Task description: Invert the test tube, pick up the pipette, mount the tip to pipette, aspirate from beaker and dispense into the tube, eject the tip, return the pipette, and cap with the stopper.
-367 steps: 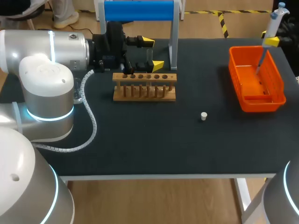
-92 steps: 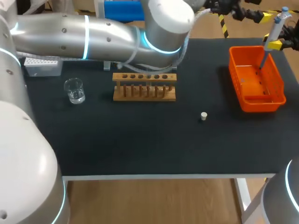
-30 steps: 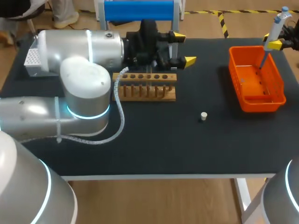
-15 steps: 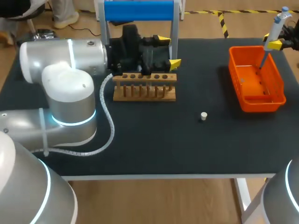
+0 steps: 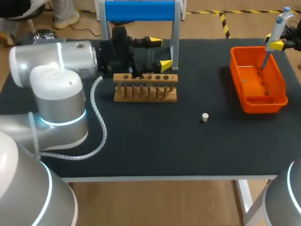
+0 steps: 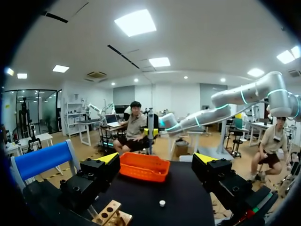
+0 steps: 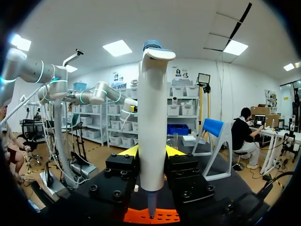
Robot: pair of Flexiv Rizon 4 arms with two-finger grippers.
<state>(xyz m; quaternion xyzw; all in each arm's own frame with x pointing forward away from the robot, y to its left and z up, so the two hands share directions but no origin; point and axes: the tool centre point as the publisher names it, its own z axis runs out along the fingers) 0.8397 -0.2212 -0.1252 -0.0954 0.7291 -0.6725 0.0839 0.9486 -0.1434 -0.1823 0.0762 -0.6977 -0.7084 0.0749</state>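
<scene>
head view: the black table point(image 5: 155, 141) carries my left arm point(image 5: 56, 94) across its left side, and the left fingers point(image 5: 154, 42) hang just behind the wooden rack point(image 5: 146, 89). in the left wrist view they are spread wide with nothing between them, the rack just under them. at the table's right edge stands the orange bin point(image 5: 263, 106). the right fingers point(image 7: 121, 165) are clamped on the pipette point(image 5: 277, 26) from both sides, holding it upright with its thin end pointing down into the bin. i cannot tell whether a tip is on it. the small white stopper point(image 5: 205, 117) lies alone on the table between rack and bin, well apart from both. the glass tube is too faint to place for certain.

my guess is that the tip-eject or pipette-return step is in hand, with capping not yet done. next, the right arm would need to set the pipette down cleanly. one arm would then need to lower narrow fingers squarely over the little stopper.
</scene>
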